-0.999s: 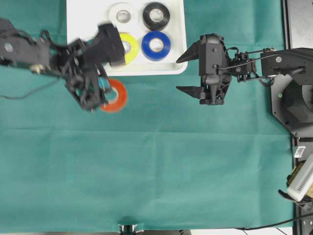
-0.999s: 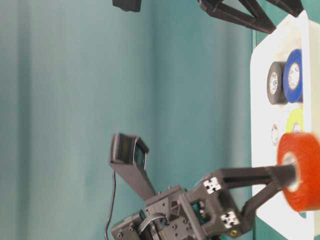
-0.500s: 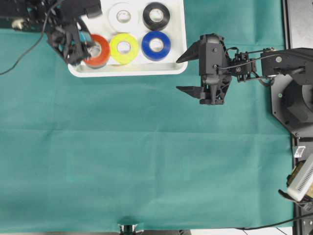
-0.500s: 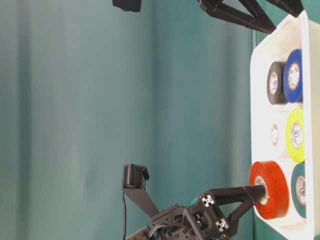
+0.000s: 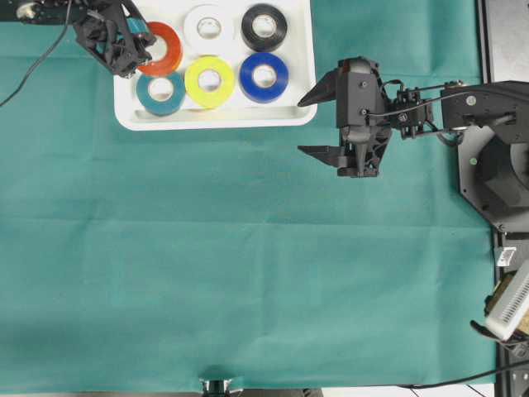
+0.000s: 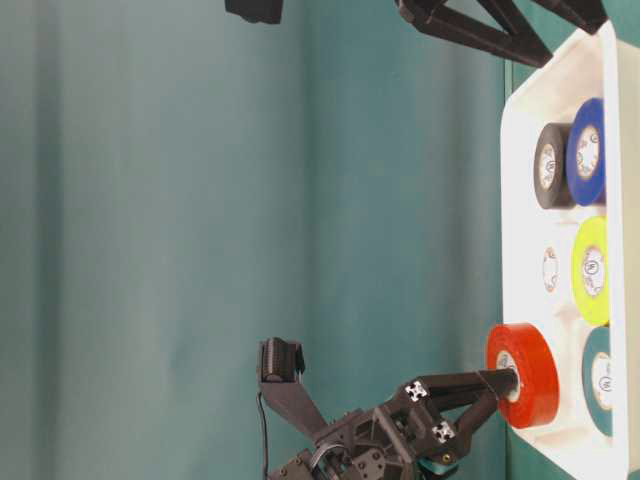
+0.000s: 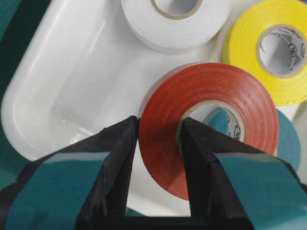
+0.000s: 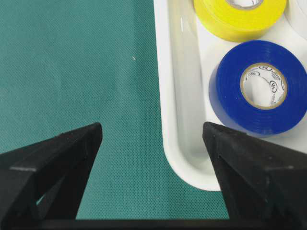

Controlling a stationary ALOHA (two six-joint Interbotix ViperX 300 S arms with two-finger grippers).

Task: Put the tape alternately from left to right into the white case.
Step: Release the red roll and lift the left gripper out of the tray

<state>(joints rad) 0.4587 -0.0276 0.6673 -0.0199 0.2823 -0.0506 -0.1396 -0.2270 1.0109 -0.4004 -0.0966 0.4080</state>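
I see my left gripper pinching the wall of the orange-red tape roll, with 1 finger outside the roll and 1 inside its pale core. From the table-level view the roll hangs over the white case, above its floor. From above, the roll sits over the far left part of the case, next to the white roll. The teal roll lies flat in the near left corner, partly under the red one as my left wrist camera looks at it. The yellow roll lies in the middle of the near row and the blue roll at the right of it. The black roll lies in the far right spot. My right gripper hangs over the green cloth just right of the case, with its jaws spread wide and nothing between them.
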